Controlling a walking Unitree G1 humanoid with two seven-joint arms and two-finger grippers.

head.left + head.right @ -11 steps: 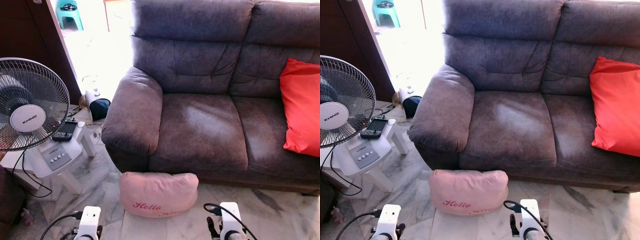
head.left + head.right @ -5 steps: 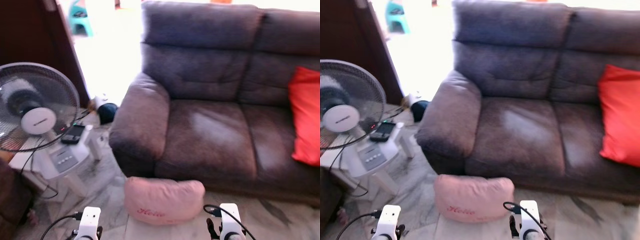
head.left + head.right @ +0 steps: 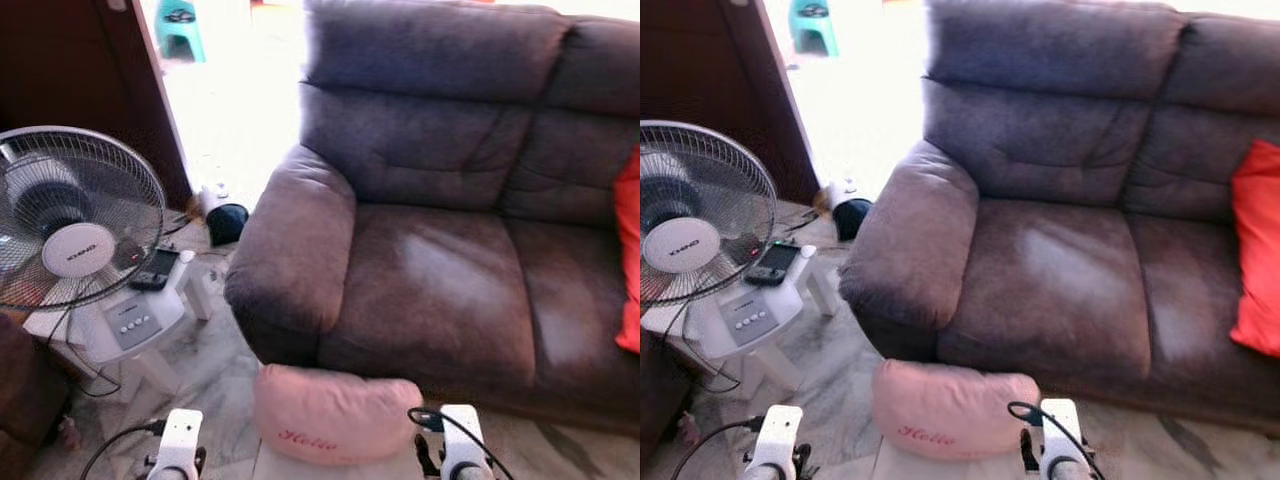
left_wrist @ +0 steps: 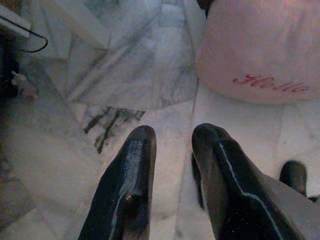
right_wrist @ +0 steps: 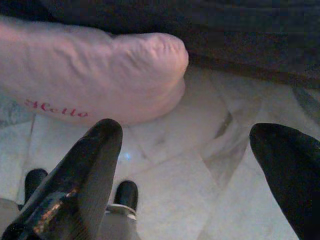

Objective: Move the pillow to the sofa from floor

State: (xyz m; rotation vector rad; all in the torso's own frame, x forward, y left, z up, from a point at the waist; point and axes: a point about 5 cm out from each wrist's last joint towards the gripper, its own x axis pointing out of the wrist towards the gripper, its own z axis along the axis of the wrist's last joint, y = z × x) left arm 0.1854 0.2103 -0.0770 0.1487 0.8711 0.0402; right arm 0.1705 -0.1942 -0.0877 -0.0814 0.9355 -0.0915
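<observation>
The left hand (image 4: 170, 150) is held low over the floor (image 4: 75, 125) with fingers narrowly parted and empty. The pink pillow (image 3: 335, 415) is seen on the floor against the sofa (image 3: 430, 290) base; it is judged light, soft and compressible, best gripped at a bunched end. The right hand (image 5: 200, 165) is spread wide, empty, just beside it.

this is a living room in someone's home. a big brown fabric sofa (image 3: 440, 230) stands on a marbled tile floor (image 4: 125, 65), with a red cushion (image 3: 1258, 260) on its seat and a pink pillow (image 3: 335, 415) lying at its foot. beside the armrest an electric fan (image 3: 75, 230) sits on a small white stand (image 3: 130, 325) with a phone (image 3: 155, 270) on it. behind, a doorway opens onto a sunlit area with a teal plastic stool (image 3: 180, 22).
</observation>
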